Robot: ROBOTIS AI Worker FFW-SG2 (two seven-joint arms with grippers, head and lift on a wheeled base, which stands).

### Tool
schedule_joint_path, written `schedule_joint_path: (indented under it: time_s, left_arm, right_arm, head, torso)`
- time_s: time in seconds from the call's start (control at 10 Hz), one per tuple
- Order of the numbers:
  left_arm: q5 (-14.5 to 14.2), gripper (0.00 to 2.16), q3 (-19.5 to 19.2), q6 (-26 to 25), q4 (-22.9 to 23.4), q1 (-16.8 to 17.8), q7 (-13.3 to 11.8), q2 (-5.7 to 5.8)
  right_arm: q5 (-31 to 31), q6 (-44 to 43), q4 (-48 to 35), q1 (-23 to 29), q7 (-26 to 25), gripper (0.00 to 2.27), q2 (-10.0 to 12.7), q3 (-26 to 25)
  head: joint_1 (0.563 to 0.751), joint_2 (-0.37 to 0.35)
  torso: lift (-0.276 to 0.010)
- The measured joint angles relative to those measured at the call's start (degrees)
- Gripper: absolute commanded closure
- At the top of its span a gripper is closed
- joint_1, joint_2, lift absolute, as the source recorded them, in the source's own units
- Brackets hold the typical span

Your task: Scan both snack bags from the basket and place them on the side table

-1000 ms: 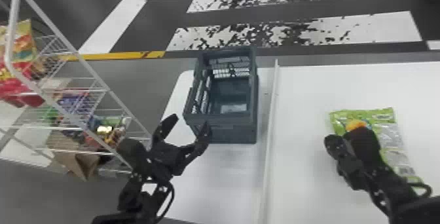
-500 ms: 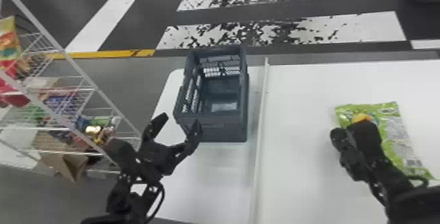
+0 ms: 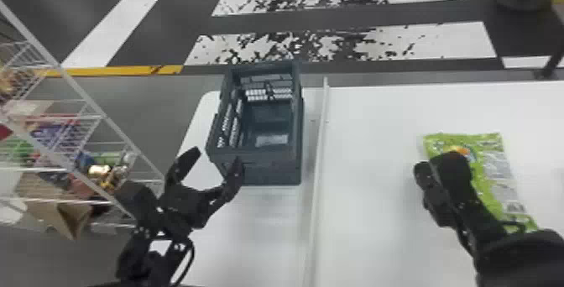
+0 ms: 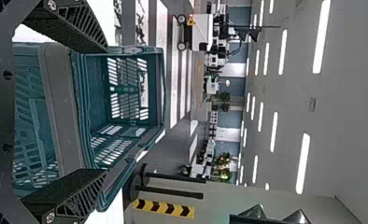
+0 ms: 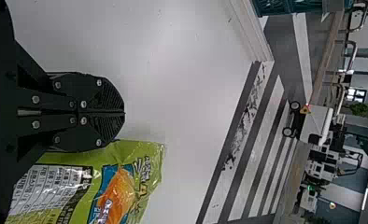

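Observation:
My left gripper [image 3: 218,158] stands open at the near end of the dark basket [image 3: 296,139]. Around the teal basket [image 4: 63,107] in the left wrist view, the same gripper [image 4: 105,109] has its fingers wide apart, with its near rim between them. Across the white strip, a green snack bag [image 3: 501,173] lies flat on the table's right part, partly hidden by my right gripper [image 3: 438,164]. The right wrist view has that gripper [image 5: 124,112] shut, its fingers pressed together with nothing seen between them, along the edge of the green bag [image 5: 147,165].
A raised white strip [image 3: 321,139] divides the white table [image 3: 369,223] between basket and bag. At the far left a white wire rack [image 3: 100,116] holds colourful packets and a brown paper bag [image 3: 50,206]. Striped floor lies beyond the table.
The basket, strip, rack and left arm have shifted left in the head view. The green bag stays at nearly the same spot there, so the gap between strip and bag looks wider.

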State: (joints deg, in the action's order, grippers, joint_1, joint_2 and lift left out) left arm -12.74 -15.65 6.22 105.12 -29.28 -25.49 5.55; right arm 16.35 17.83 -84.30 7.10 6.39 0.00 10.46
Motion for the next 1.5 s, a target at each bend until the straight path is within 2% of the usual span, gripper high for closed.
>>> schedule_joint_path:
  time_s: [0.1, 0.2, 0.3, 0.4, 0.5, 0.7, 0.9, 1.1, 1.2, 1.5]
  left_arm:
    - [-0.05, 0.08, 0.0, -0.01, 0.0, -0.03, 0.0, 0.11]
    - [-0.08, 0.08, -0.02, -0.01, 0.0, -0.12, 0.0, 0.15]
    - [-0.08, 0.08, -0.01, -0.02, 0.1, -0.12, 0.0, 0.17]
    - [-0.05, 0.08, 0.02, -0.03, 0.43, -0.1, -0.29, 0.18]
    - [-0.02, 0.08, 0.09, -0.03, 0.86, -0.15, -0.45, 0.17]
    - [-0.03, 0.08, 0.1, -0.03, 1.13, -0.17, 0.03, 0.24]
    - [-0.07, 0.08, 0.45, 0.09, 1.39, -0.14, 1.07, 0.25]
    - [-0.08, 0.08, 0.92, 0.03, 1.41, 0.1, 1.06, 0.17]
    - [-0.08, 0.08, 1.13, 0.01, 1.07, 0.22, 1.06, 0.17]
    - [-0.03, 0.08, 1.24, 0.02, 0.47, 0.33, 1.06, 0.23]
  right_arm:
    - [-0.02, 0.01, -0.47, 0.24, 0.09, 2.08, 0.0, -0.06]
    - [-0.19, 0.02, -3.89, 2.11, 0.57, 1.81, 0.0, 0.19]
    - [-0.82, -0.07, -9.86, 4.99, 0.9, 1.18, 0.0, 0.69]
    - [-1.49, 0.66, -17.93, 8.22, 0.93, 0.22, 0.0, 0.82]
    - [-1.81, 5.63, -24.67, 10.14, 0.88, 0.04, 0.0, -0.18]
    - [-2.23, 17.5, -32.93, 12.03, 0.81, 0.02, 0.0, -5.57]
    - [-4.85, 21.47, -35.0, 12.86, 1.02, 0.02, 0.0, -13.78]
    - [-6.72, 22.19, -34.25, 12.83, 1.69, 0.02, 0.0, -21.06]
    - [-6.84, 22.19, -32.83, 12.4, 1.79, 0.02, 0.0, -23.94]
    - [-5.93, 22.04, -24.97, 9.48, 2.53, 0.02, -0.81, -28.08]
  head:
    - [0.695, 0.223]
    - [0.695, 0.231]
    - [0.695, 0.24]
    - [0.695, 0.249]
    - [0.695, 0.235]
    - [0.695, 0.173]
    - [0.695, 0.063]
    - [0.695, -0.038]
    - [0.695, -0.059]
    - [0.695, -0.141]
  torso:
    - [-0.075]
    - [-0.075]
    - [-0.075]
    - [-0.075]
    - [-0.075]
    - [-0.075]
    - [-0.075]
    - [-0.075]
    - [-0.075]
    - [-0.075]
